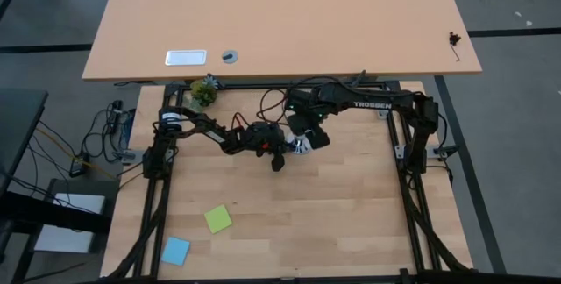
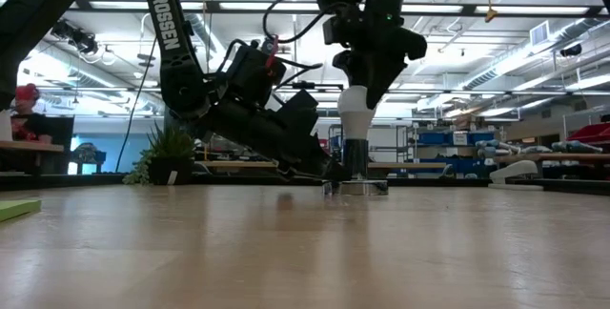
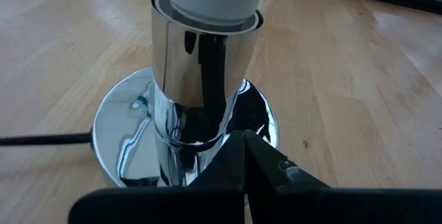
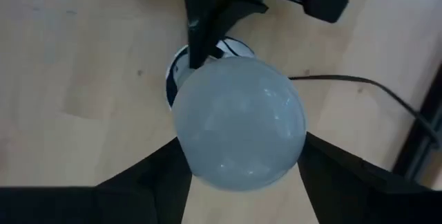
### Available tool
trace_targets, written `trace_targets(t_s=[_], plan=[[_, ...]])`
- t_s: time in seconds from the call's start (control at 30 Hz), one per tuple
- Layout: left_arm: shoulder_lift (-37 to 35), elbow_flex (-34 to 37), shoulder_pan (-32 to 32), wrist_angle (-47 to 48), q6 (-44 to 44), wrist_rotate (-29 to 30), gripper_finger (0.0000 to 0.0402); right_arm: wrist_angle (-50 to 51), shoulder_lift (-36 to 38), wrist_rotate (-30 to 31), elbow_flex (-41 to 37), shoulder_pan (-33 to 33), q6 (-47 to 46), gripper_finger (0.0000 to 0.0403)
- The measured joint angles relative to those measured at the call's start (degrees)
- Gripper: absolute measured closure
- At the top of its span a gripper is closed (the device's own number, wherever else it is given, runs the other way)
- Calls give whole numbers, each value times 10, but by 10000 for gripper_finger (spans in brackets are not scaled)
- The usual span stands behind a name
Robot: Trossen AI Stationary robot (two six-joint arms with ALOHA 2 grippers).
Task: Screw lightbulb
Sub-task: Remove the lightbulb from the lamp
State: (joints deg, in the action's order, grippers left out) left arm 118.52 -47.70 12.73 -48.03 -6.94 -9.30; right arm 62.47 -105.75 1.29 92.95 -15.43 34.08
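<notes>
Flanking lightbulb: right end effector.

lightbulb: frosted white
socket: mirror chrome
cord: black
table: pale wood
sticky notes: green, blue

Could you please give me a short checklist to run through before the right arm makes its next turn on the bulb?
1. Lightbulb upright in the silver socket: ok, its base sits inside the chrome sleeve.
2. Right gripper centred over the bulb: ok, one finger on each side of the globe.
3. Firm contact of both right fingers on the glass: cannot tell.
4. Left gripper steadying the socket base: ok, its shut fingertips press at the foot of the sleeve on the disc.
5. Black cord clear of both grippers: ok, it trails away to the side.
6. Bulb fully seated in the thread: cannot tell, the thread is hidden.
</notes>
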Motion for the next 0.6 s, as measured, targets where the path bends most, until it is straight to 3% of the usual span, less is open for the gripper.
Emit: trace_targets(t_s=[0.2,0.6], plan=[[0,0,0,0,0,0,401,4,1,40,0,9,-31,129],[0,0,0,0,0,-1,401,27,-2,66,-1,41,-313,68]])
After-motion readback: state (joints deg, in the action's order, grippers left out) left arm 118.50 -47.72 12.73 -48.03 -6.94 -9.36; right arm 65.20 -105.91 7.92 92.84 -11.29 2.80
